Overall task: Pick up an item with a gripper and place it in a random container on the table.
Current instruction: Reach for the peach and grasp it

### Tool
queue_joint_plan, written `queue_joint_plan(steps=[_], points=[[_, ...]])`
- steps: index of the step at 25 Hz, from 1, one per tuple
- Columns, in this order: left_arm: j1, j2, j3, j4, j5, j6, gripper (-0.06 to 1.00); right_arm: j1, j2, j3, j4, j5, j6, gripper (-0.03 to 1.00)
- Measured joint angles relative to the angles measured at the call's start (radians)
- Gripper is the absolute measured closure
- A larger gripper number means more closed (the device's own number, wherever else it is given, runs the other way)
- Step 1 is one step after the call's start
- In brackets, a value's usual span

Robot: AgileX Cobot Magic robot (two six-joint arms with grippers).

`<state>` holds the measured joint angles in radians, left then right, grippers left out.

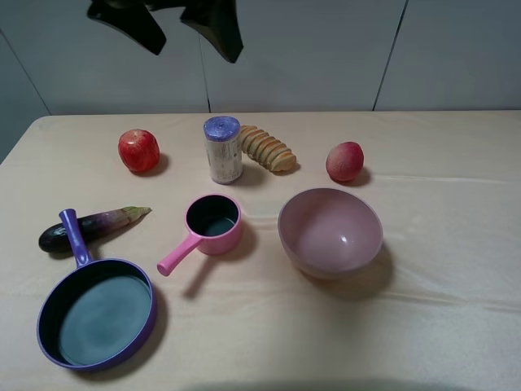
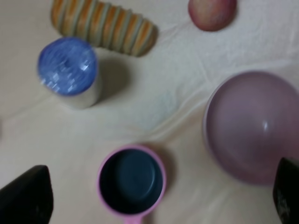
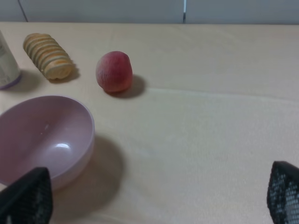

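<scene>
Tabletop scene before any pick. Nearest, at the left front, lies the purple frying pan (image 1: 47, 336), empty; its handle runs away from the viewer and crosses the eggplant (image 1: 106, 221), so its long axis goes near to far. In the middle stand the pink saucepan (image 1: 213, 224) and the pink bowl (image 1: 330, 232). In the far row are the apple (image 1: 138, 151), the can (image 1: 222, 149), the bread (image 1: 267, 148) and, farthest right, the peach (image 1: 345, 161), resting on the table (image 1: 456, 269) apart from everything else.

The left gripper (image 1: 195, 50) hovers high over the middle of the table with its fingers spread and empty. The right gripper (image 3: 156, 198) is also spread wide with nothing between its fingers, and faces the peach from beyond the bowl.

Likely faults: the round peach may roll away from closing fingers, the redder apple may be taken in its place, and the carry towards the pan passes over the bowl and saucepan.

The peach is near-spherical, with no marked long axis; where its stem end points cannot be told.
</scene>
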<state>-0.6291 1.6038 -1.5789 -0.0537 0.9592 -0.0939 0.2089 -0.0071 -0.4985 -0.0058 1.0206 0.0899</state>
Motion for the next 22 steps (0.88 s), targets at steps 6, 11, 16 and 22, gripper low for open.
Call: queue_joint_plan(steps=[6, 11, 16, 22], points=[[-0.054, 0.126, -0.057, 0.002, -0.078, -0.006, 0.00, 0.000, 0.000, 0.000, 0.000, 0.000, 0.000, 0.27], [-0.087, 0.170, -0.057, 0.001, -0.129, -0.006, 0.01, 0.000, 0.000, 0.000, 0.000, 0.000, 0.000, 0.27], [-0.127, 0.220, -0.088, 0.003, -0.171, -0.006, 0.03, 0.000, 0.000, 0.000, 0.006, 0.000, 0.000, 0.27], [-0.143, 0.338, -0.209, 0.003, -0.172, -0.026, 0.03, 0.000, 0.000, 0.000, 0.006, 0.000, 0.000, 0.27]])
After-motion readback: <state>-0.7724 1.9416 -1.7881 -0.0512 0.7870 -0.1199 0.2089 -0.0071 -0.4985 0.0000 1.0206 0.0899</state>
